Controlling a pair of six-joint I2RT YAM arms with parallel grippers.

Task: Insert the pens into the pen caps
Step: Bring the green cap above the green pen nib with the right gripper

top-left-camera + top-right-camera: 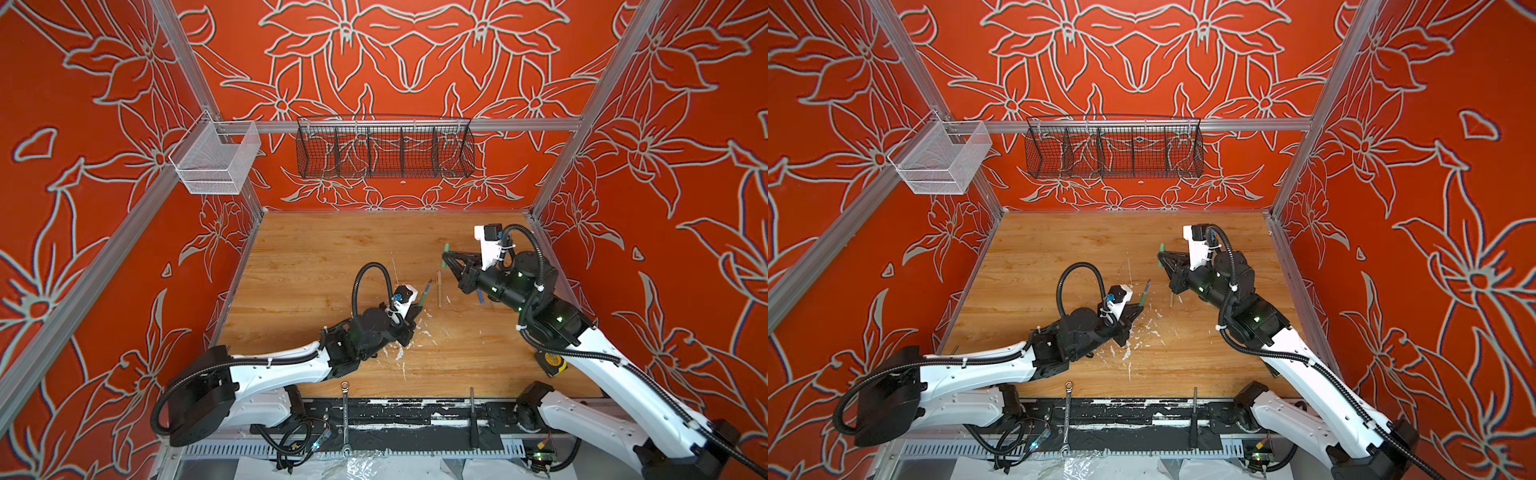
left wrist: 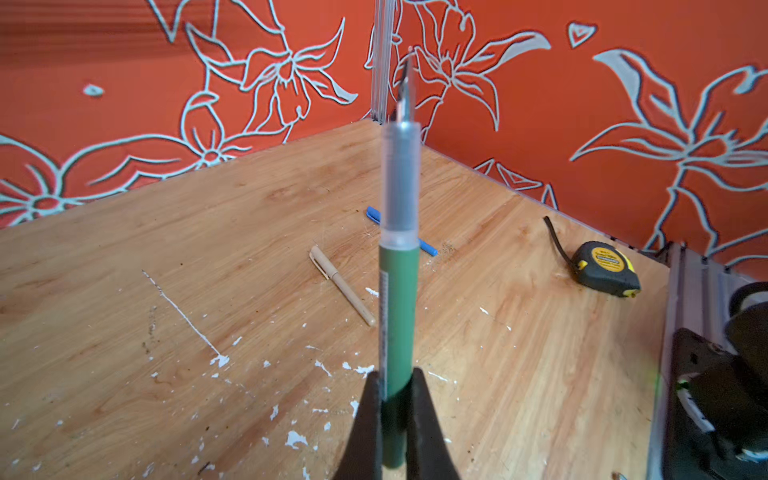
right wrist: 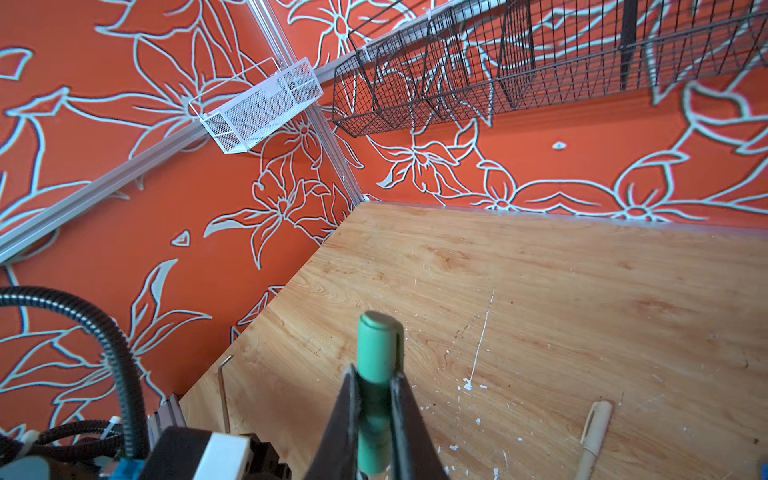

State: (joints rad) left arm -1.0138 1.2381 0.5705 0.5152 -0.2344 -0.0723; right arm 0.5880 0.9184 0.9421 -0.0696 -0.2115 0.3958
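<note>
Table (image 1: 311, 249); jaws tight on pen (image 2: 397, 311), cap (image 3: 376, 345)
</note>
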